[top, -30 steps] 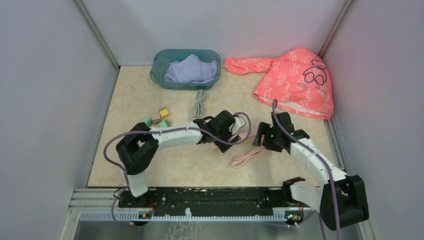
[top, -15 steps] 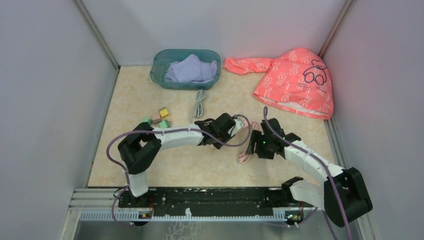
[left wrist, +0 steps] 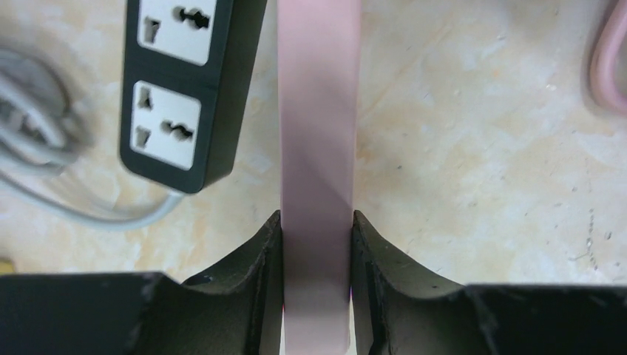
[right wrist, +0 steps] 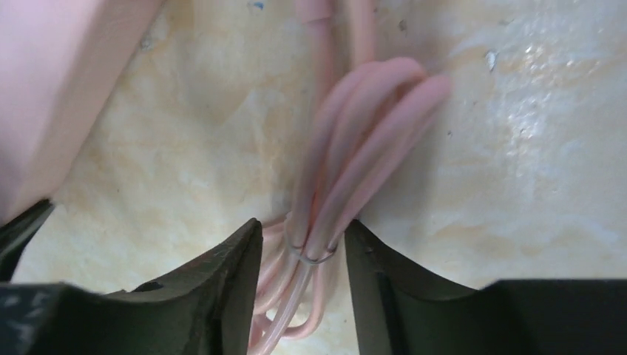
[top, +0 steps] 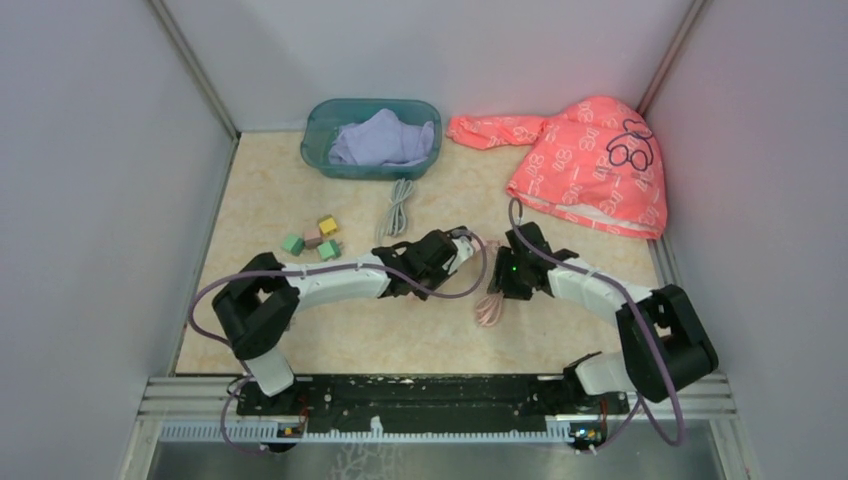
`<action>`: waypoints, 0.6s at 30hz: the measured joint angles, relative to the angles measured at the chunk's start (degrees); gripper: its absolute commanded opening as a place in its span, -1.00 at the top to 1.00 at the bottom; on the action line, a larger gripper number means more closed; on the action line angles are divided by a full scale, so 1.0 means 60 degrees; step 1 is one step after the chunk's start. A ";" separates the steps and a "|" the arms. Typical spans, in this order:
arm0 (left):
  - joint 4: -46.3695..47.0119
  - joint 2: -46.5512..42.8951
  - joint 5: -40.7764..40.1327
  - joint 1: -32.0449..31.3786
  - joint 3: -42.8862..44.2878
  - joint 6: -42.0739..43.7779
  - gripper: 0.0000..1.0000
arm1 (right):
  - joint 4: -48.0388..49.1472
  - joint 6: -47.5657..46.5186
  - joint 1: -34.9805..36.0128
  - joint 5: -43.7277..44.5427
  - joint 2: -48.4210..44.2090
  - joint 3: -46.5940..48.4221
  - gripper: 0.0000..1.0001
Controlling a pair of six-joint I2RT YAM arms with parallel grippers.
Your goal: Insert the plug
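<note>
Left wrist view: the left tool (left wrist: 316, 222) is clamped on a flat pink bar (left wrist: 318, 111), one finger pressed to each long side. The bar runs straight ahead over the bench (left wrist: 480, 185). Just to its left lies a black power strip (left wrist: 188, 89) with two white sockets facing up, and a grey lead (left wrist: 111, 218) curls from the strip's near end. Whether bar and strip touch cannot be told.

Right wrist view: the right tool (right wrist: 303, 233) straddles a pink cable bundle (right wrist: 362, 133) held together by a thin tie (right wrist: 310, 255). Its fingers sit close on both sides, but a firm pinch cannot be told. The pink bar fills the upper left corner of this view.

From the top external view, both tools meet at mid-bench with the cable bundle (top: 488, 312) just below the right tool (top: 497, 285). Coloured blocks (top: 312, 240) and a coiled grey cable (top: 398, 205) lie beyond the left arm. Against the back wall are a teal basin (top: 320, 150) holding a purple cloth (top: 385, 138) and a pink patterned garment (top: 590, 165).

The pink bar looks like a power strip seen edge-on, with the pink cord as its lead. The step in hand seems to be gathering bar and cord, with insertion not yet begun. The next move likely calls for closing the right tool on the cord bundle and moving it, while the left tool holds the bar.
</note>
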 measured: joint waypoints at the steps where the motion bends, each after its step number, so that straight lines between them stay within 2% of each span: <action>1: -0.0040 -0.0211 -0.0091 0.0000 -0.0117 0.0033 1.00 | -0.0004 -0.0076 -0.0025 0.0197 0.0153 0.0109 0.38; 3: -0.0087 -0.0674 -0.0237 0.0018 -0.0302 0.0131 1.00 | -0.0040 -0.0280 -0.0189 0.0488 0.0495 0.0368 0.60; 6: -0.0062 -0.1395 -0.0419 0.0018 -0.0459 0.0295 1.00 | -0.0124 -0.0586 -0.0685 0.0743 0.0867 0.0787 0.73; 10: 0.0127 -0.2095 -0.0557 0.0018 -0.0612 0.0590 1.00 | -0.0124 -0.1064 -0.1479 0.1723 0.1257 0.1519 0.76; 18: 0.1122 -0.2881 -0.0550 -0.0004 -0.1344 0.1111 0.99 | 0.0477 -0.2248 -0.2062 0.3126 0.2404 0.3544 0.75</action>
